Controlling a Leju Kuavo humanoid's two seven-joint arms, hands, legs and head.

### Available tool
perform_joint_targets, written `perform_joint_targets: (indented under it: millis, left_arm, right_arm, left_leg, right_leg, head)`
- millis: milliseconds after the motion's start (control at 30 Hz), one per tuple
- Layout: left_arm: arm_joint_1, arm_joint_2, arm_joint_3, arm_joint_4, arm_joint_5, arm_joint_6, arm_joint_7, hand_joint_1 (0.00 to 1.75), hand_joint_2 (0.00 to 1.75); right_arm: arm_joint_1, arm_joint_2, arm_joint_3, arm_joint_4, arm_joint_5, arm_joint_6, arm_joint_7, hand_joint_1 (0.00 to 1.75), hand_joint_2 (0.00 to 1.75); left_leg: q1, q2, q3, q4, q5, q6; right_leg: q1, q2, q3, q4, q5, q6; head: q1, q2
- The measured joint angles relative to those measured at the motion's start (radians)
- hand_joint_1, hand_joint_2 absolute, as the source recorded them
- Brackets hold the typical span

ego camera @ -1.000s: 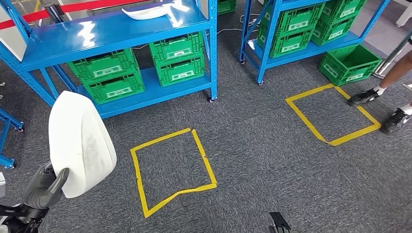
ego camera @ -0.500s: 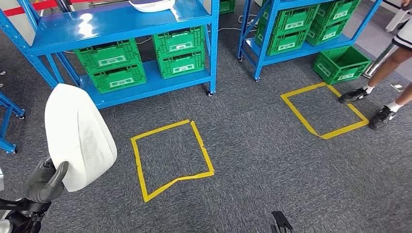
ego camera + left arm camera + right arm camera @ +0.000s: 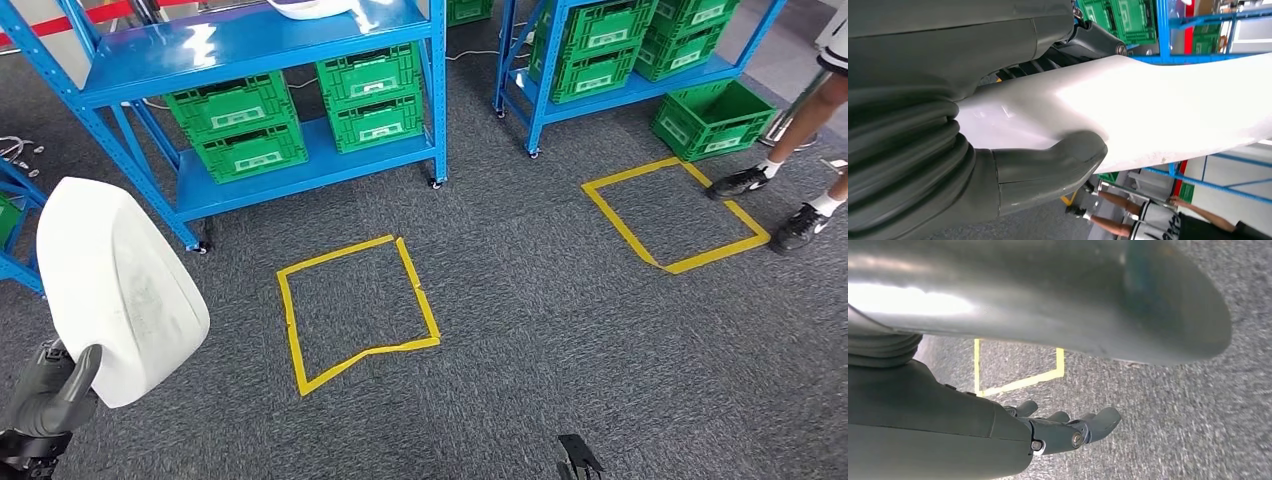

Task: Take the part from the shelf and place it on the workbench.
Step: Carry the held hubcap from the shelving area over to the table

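Grey carpet (image 3: 560, 330), blue shelf (image 3: 250, 60) ahead. Left hand (image 3: 45, 395) grips white part (image 3: 115, 285); right hand (image 3: 1068, 432) empty, fingers loosely apart.

Grey carpet floor (image 3: 520, 300) bears two yellow tape squares (image 3: 355, 310), blue shelves (image 3: 250, 45) and a green crate (image 3: 712, 118).

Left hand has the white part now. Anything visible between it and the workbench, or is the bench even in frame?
The left hand holds the white part upright. No workbench is visible, so the path cannot be judged. Ahead lie grey carpet, blue shelving, and a person's feet at right.
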Motion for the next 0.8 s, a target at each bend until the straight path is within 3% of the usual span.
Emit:
perform_joint_targets:
  millis: [67, 133, 200, 233, 300, 333, 400, 433, 467, 500, 567, 633, 667, 733, 800]
  left_arm:
    - [0.003, 0.000, 0.009, -0.004, 0.005, 0.000, 0.001, 1.75, 1.75]
    - [0.004, 0.001, 0.017, -0.010, 0.006, 0.000, 0.001, 1.75, 1.75]
    - [0.010, 0.001, 0.025, -0.018, 0.006, 0.000, 0.000, 1.75, 1.75]
    - [0.015, 0.001, 0.029, -0.023, 0.006, 0.000, 0.000, 1.75, 1.75]
    - [0.022, 0.000, 0.036, -0.035, 0.009, 0.000, 0.001, 1.75, 1.75]
    - [0.024, 0.000, 0.037, -0.039, 0.013, 0.000, 0.003, 1.75, 1.75]
    - [0.023, -0.001, 0.041, -0.041, 0.022, 0.000, 0.009, 1.75, 1.75]
    - [0.023, -0.001, 0.044, -0.041, 0.026, 0.000, 0.011, 1.75, 1.75]
    - [0.024, -0.001, 0.047, -0.041, 0.028, 0.000, 0.011, 1.75, 1.75]
    - [0.025, -0.001, 0.050, -0.042, 0.030, 0.000, 0.012, 1.75, 1.75]
    - [0.029, -0.002, 0.055, -0.047, 0.031, 0.000, 0.011, 1.75, 1.75]
    - [0.035, -0.004, 0.058, -0.056, 0.023, 0.001, 0.009, 1.75, 1.75]
    - [0.039, -0.004, 0.060, -0.062, 0.018, 0.002, 0.007, 1.75, 1.75]
    - [0.052, -0.002, 0.065, -0.076, 0.008, 0.003, 0.002, 1.75, 1.75]
    - [0.064, 0.001, 0.073, -0.094, 0.004, 0.004, -0.002, 1.75, 1.75]
  right_arm:
    - [-0.001, 0.001, 0.000, 0.000, 0.001, 0.002, 0.000, 0.00, 0.00]
    - [-0.001, 0.002, 0.000, 0.000, 0.001, 0.004, 0.001, 0.00, 0.00]
    - [-0.002, 0.003, 0.000, 0.000, 0.001, 0.004, 0.005, 0.00, 0.00]
    - [-0.003, 0.003, 0.000, 0.000, 0.002, 0.005, 0.007, 0.00, 0.00]
    - [-0.003, 0.004, 0.000, 0.000, 0.008, 0.007, 0.009, 0.00, 0.00]
    - [-0.002, 0.005, 0.000, 0.000, 0.012, 0.008, 0.010, 0.00, 0.00]
    - [0.000, 0.006, 0.000, 0.000, 0.016, 0.010, 0.008, 0.00, 0.00]
    - [0.001, 0.006, 0.000, 0.000, 0.017, 0.011, 0.005, 0.00, 0.00]
    - [0.001, 0.006, 0.000, 0.000, 0.016, 0.011, 0.002, 0.00, 0.00]
    - [0.000, 0.006, 0.000, 0.000, 0.016, 0.011, -0.001, 0.00, 0.00]
    - [-0.002, 0.005, 0.001, 0.000, 0.019, 0.010, -0.004, 0.00, 0.00]
    - [-0.002, 0.005, 0.001, 0.000, 0.026, 0.011, -0.009, 0.00, 0.00]
    - [-0.002, 0.006, 0.002, 0.000, 0.029, 0.011, -0.013, 0.00, 0.00]
    - [-0.003, 0.006, 0.004, 0.000, 0.033, 0.012, -0.023, 0.00, 0.00]
    - [-0.005, 0.006, 0.005, 0.000, 0.033, 0.012, -0.037, 0.00, 0.00]
  left_leg:
    - [-0.007, 0.028, 0.106, -0.151, 0.031, 0.013]
    - [-0.020, 0.053, 0.157, -0.235, 0.037, 0.029]
    - [-0.026, 0.044, 0.150, -0.247, 0.042, 0.042]
    - [-0.023, 0.034, 0.149, -0.254, 0.046, 0.048]
    - [-0.015, 0.015, 0.145, -0.262, 0.060, 0.060]
    - [-0.013, 0.006, 0.142, -0.262, 0.065, 0.064]
    - [-0.012, -0.017, 0.127, -0.256, 0.072, 0.069]
    - [-0.013, -0.030, 0.119, -0.251, 0.074, 0.069]
    - [-0.013, -0.043, 0.112, -0.244, 0.076, 0.068]
    - [-0.012, -0.057, 0.106, -0.237, 0.076, 0.066]
    - [-0.012, -0.080, 0.093, -0.221, 0.076, 0.060]
    - [-0.011, -0.101, 0.080, -0.210, 0.079, 0.049]
    - [-0.011, -0.112, 0.075, -0.210, 0.082, 0.041]
    - [-0.008, -0.125, 0.068, -0.213, 0.089, 0.028]
    - [-0.010, -0.094, 0.049, -0.180, 0.067, 0.016]
  right_leg:
    - [0.004, -0.019, -0.003, 0.001, 0.005, 0.004]
    - [0.005, -0.038, -0.001, 0.000, 0.011, 0.012]
    - [0.005, -0.058, 0.002, -0.004, 0.015, 0.023]
    - [0.004, -0.054, 0.001, 0.000, 0.012, 0.029]
    - [0.002, -0.010, -0.019, 0.047, -0.024, 0.039]
    - [0.000, 0.020, -0.043, 0.101, -0.058, 0.043]
    - [0.000, 0.045, -0.098, 0.230, -0.121, 0.046]
    - [0.000, 0.048, -0.114, 0.269, -0.132, 0.046]
    - [0.000, 0.049, -0.111, 0.271, -0.124, 0.046]
    - [-0.001, 0.053, -0.089, 0.232, -0.098, 0.045]
    - [-0.003, 0.089, -0.019, 0.101, -0.044, 0.041]
    - [-0.004, 0.119, 0.015, 0.027, -0.025, 0.036]
    - [-0.002, 0.119, 0.015, 0.023, -0.026, 0.033]
    - [-0.002, 0.096, 0.015, 0.016, -0.017, 0.020]
    - [-0.007, 0.072, 0.016, 0.005, -0.008, 0.007]
  head:
    - [0.000, 0.000]
    - [0.001, 0.000]
    - [0.002, 0.000]
    - [0.002, 0.000]
    - [0.004, 0.000]
    - [0.007, 0.000]
    - [0.012, 0.000]
    - [0.012, 0.000]
    - [0.013, 0.000]
    - [0.013, 0.000]
    - [0.013, 0.000]
    - [0.013, 0.000]
    - [0.014, 0.000]
    - [0.014, 0.000]
    - [0.008, 0.000]
